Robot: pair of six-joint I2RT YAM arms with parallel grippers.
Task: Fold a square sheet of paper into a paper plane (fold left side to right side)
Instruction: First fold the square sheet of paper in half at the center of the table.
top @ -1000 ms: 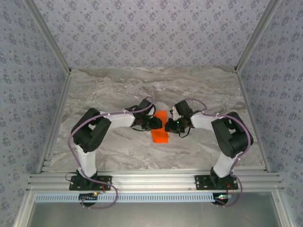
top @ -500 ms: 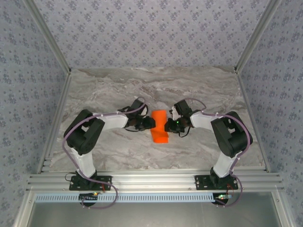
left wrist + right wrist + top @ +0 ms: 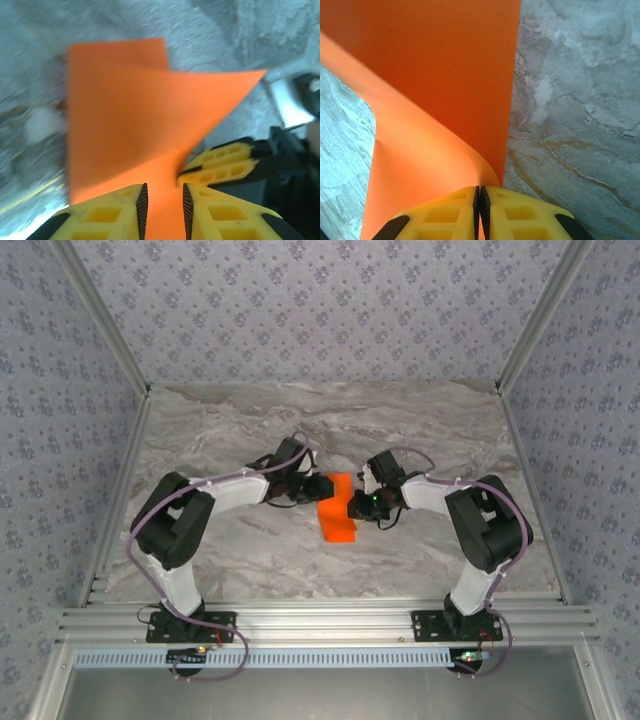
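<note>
In the left wrist view, the square sheet of paper (image 3: 125,125) and the worktop (image 3: 30,55) behind it were blurred, and the bottom edge cut off the left pincer (image 3: 163,200). In the right wrist view, the sheet ran past the top and left edges, and the right pincer (image 3: 479,197) was cropped below. From above, how either pincer met the sheet was too small to tell.

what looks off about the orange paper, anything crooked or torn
The square sheet of paper is folded unevenly: its raised top layer twists, and one corner juts right past the layer beneath, so the edges do not match. The right gripper pinches the paper where it curls over. No tear is visible.
</note>
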